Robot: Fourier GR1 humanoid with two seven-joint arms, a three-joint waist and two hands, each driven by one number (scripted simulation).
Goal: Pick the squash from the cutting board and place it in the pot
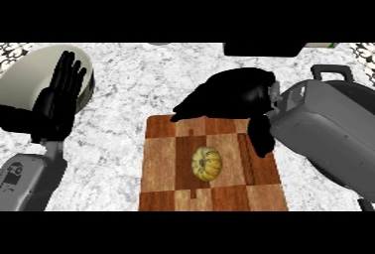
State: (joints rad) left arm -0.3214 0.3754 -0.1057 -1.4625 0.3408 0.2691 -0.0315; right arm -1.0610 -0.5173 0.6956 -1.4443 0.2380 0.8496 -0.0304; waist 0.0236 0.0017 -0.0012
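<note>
Right hand (234, 96), fingers spread, hovers beyond the ribbed yellow squash (207, 163) on the cutting board (164, 149); seemingly firm, best grasped across its sides.

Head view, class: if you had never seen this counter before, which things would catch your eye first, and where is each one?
The yellow squash lies alone in the middle of the wooden cutting board, at centre bottom. Above the board's far edge hangs the black right hand, its grey forearm coming in from the right. At the left, the left hand rests open, fingers up, over a pale round dish.
</note>
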